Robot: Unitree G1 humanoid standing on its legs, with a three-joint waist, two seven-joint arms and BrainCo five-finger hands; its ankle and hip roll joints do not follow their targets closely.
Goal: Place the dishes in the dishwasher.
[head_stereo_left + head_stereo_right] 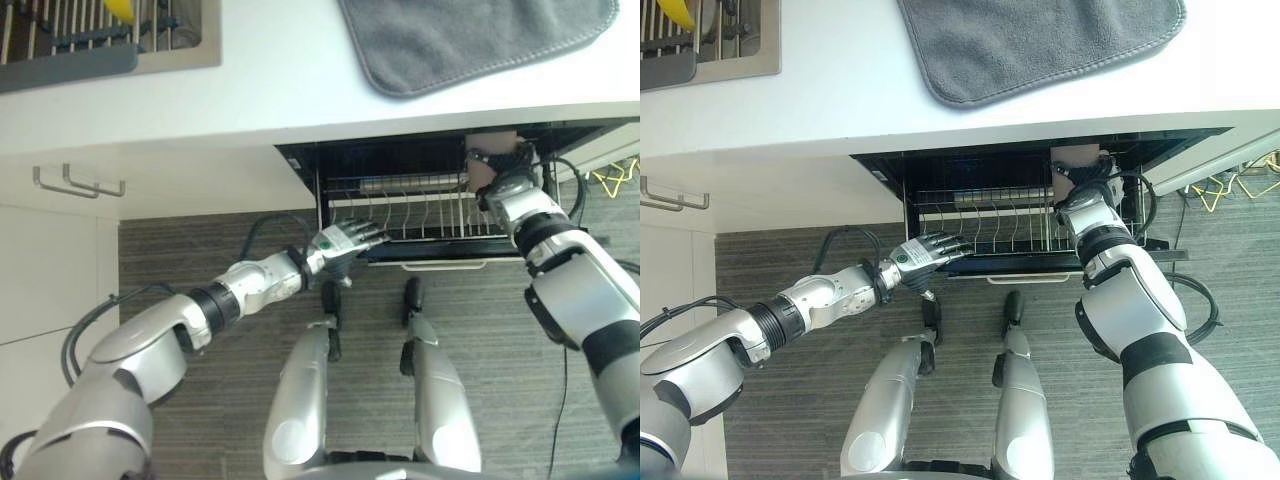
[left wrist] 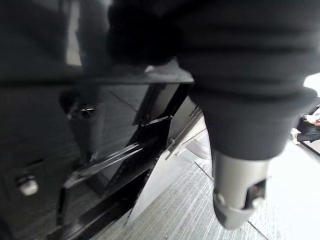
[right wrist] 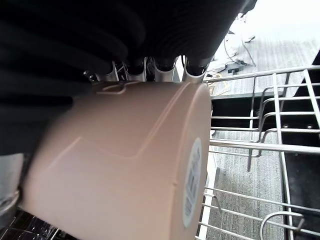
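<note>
I saw the right hand (image 1: 1080, 185) gripping a beige cup (image 3: 125, 165) over the dishwasher rack (image 1: 1010, 225), fingers curled round it. A round white label on the cup's base was unreadable. The left hand (image 1: 925, 250) rested open-fingered on the rack's front left corner.

eyes: overhead, share dishwasher rack (image 1: 420, 215) | wrists: close, along each hand
</note>
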